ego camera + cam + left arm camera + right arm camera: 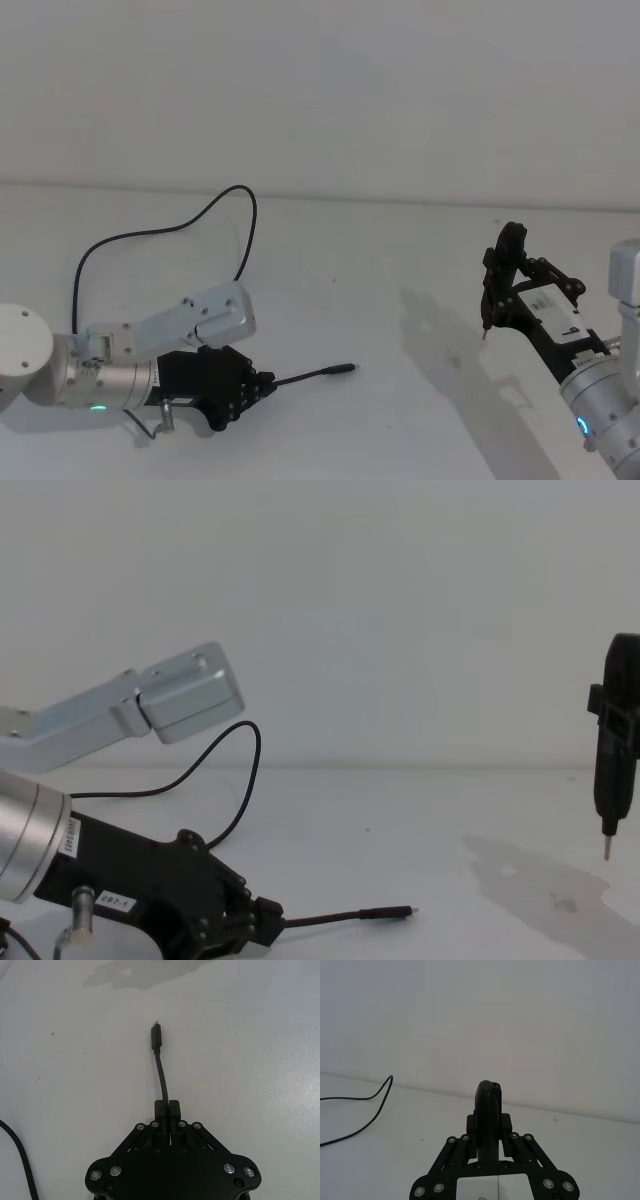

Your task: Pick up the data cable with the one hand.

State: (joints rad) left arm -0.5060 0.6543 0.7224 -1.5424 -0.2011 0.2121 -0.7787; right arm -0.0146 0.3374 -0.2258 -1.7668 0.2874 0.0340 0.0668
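I had the left tool (167, 1107) low over the table (260, 1060), clenched on the data cable (161, 1067) a short way back from its plug (156, 1039). The plug stuck out straight ahead of the fingertips. I judged the grasp made and the lift not yet done: from the chest camera the tool (272, 918) and the cable's free end (340, 917) sat right down at the table, and I couldn't tell whether the plug was touching it.

Behind the tool, the rest of the cable (160, 231) ran back in a wide slack loop across the table, so I expected it to drag along on the way up. Nothing lay ahead of the plug.

Well apart on the far side, the right tool (505, 290) hung raised, gripping a black pointed implement (612, 750) upright, tip down, clear of my path.
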